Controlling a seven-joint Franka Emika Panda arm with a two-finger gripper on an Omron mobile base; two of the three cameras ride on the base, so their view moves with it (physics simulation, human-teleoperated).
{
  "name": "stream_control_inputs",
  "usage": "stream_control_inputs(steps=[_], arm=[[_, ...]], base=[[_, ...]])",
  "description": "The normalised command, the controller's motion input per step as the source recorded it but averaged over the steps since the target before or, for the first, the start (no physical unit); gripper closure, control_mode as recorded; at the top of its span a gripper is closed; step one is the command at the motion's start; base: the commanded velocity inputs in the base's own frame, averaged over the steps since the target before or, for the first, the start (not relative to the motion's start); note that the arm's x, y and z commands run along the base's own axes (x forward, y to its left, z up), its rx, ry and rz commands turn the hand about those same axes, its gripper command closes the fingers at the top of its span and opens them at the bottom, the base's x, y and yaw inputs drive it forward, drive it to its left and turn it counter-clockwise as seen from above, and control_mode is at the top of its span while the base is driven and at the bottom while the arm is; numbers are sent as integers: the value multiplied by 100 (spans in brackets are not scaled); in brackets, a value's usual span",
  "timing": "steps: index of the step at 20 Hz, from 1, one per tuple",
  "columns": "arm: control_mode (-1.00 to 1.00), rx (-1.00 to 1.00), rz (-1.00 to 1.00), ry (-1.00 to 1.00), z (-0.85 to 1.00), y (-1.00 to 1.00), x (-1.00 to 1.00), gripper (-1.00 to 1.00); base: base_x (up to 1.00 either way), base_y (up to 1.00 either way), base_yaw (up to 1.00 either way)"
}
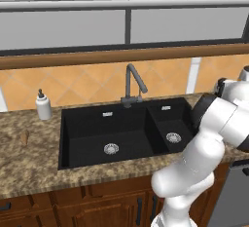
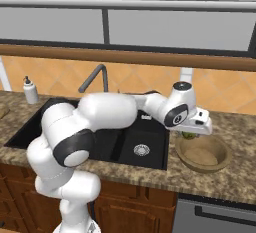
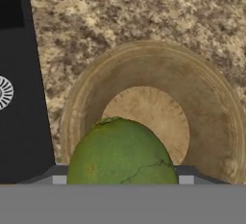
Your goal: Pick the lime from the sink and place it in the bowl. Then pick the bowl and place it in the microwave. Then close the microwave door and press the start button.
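Nearest to us, the gripper (image 2: 192,134) has its jaws clenched on the lime (image 3: 122,152), holding it directly above the wooden bowl (image 3: 158,117), which sits on the speckled granite counter (image 3: 144,11) just right of the black sink (image 1: 121,133). We judge the pick from the sink done and the drop into the bowl due now; carrying the bowl to the microwave, closing its door and pressing start all remain. Farther back, 2 silver drains sit in the 2 basins beneath a grey faucet (image 1: 133,82), with a white soap bottle (image 1: 43,105) at the left. Behind run orange tiles and a window.
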Motion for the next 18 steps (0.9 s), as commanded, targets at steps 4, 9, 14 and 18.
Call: stream_control_inputs(steps=[4, 9, 14, 18], arm=[[-100, 4, -2, 0, -27, -44, 1, 100], [-100, 5, -1, 0, -38, -41, 11, 100], [-100, 9, 0, 0, -33, -32, 12, 100], [-100, 5, 0, 0, -13, -23, 24, 100]], base=[[0, 0, 0], [0, 0, 0], [0, 0, 0], [0, 0, 0]])
